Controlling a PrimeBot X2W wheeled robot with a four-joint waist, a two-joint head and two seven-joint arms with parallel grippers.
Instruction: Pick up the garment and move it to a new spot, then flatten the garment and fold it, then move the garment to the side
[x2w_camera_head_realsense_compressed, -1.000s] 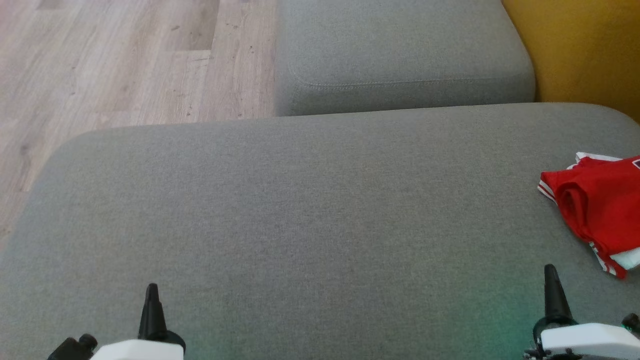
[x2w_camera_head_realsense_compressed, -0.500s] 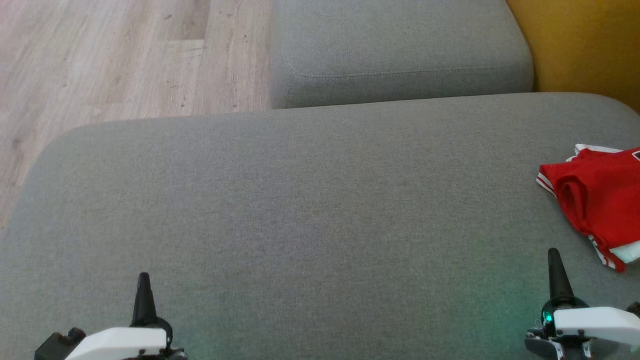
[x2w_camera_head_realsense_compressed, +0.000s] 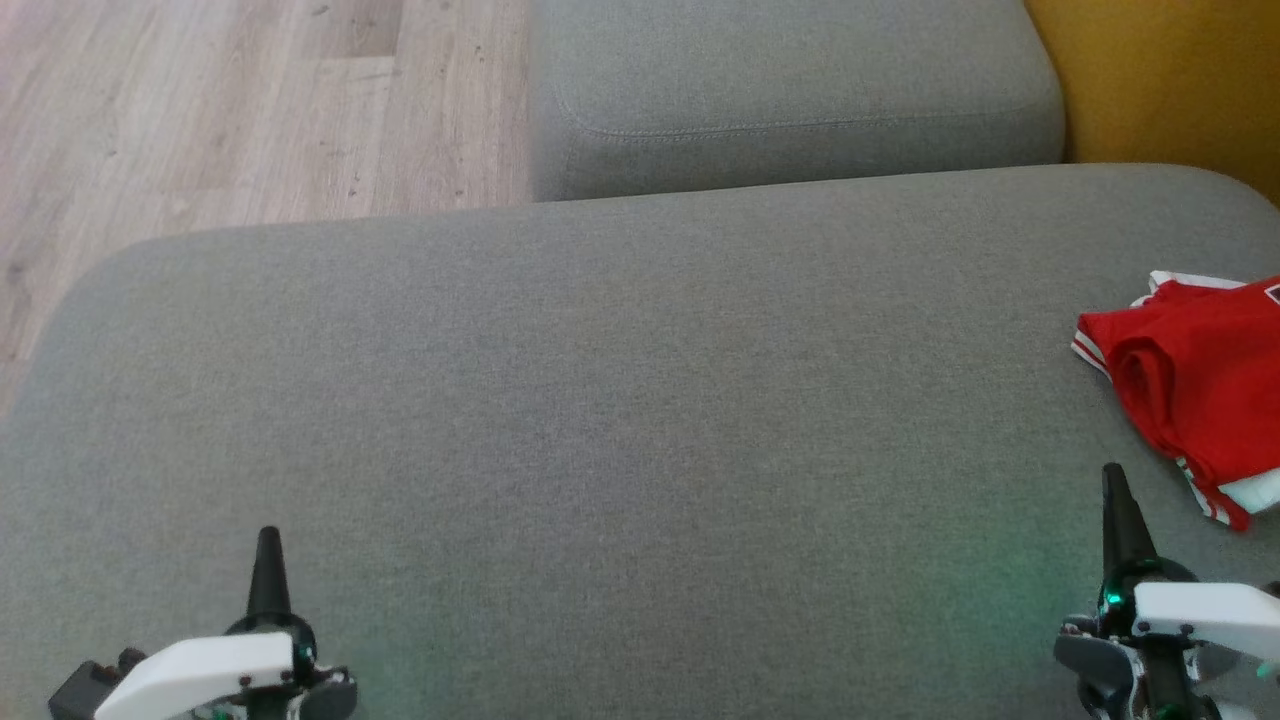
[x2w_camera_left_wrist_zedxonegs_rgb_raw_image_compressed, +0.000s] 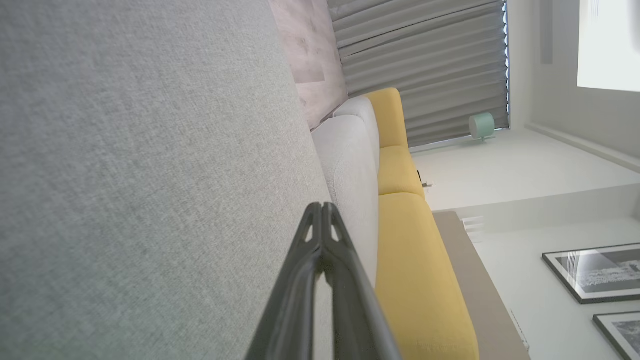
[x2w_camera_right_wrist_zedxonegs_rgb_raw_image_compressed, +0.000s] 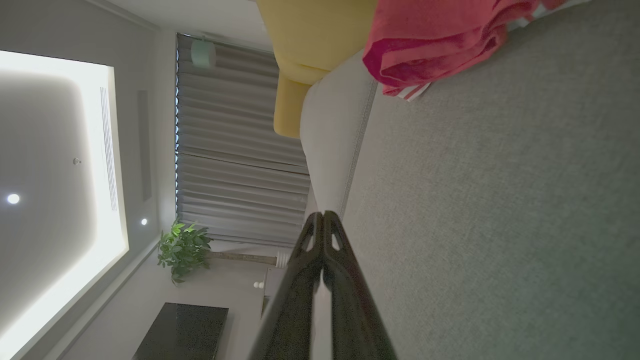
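A crumpled red garment (x2w_camera_head_realsense_compressed: 1195, 390) with white striped trim lies at the right edge of the grey cushion (x2w_camera_head_realsense_compressed: 600, 400), partly cut off by the picture's edge. In the right wrist view the garment (x2w_camera_right_wrist_zedxonegs_rgb_raw_image_compressed: 430, 40) shows at the top, well ahead of the tips. My right gripper (x2w_camera_head_realsense_compressed: 1110, 472) (x2w_camera_right_wrist_zedxonegs_rgb_raw_image_compressed: 322, 214) is shut with nothing in it, a short way to the left of the garment's near corner. At the lower left my left gripper (x2w_camera_head_realsense_compressed: 268, 535) (x2w_camera_left_wrist_zedxonegs_rgb_raw_image_compressed: 322, 205) is shut and empty above bare cushion, far from the garment.
A second grey cushion (x2w_camera_head_realsense_compressed: 790, 90) adjoins the far side. Yellow upholstery (x2w_camera_head_realsense_compressed: 1170, 80) rises at the far right. Wooden floor (x2w_camera_head_realsense_compressed: 200, 110) lies beyond the cushion's left and far-left edges. Wide bare cushion stretches between the grippers.
The head camera has tilted, shifting the scene up the picture. Both grippers reach slightly further forward over the cushion, still shut. The garment lies as before.
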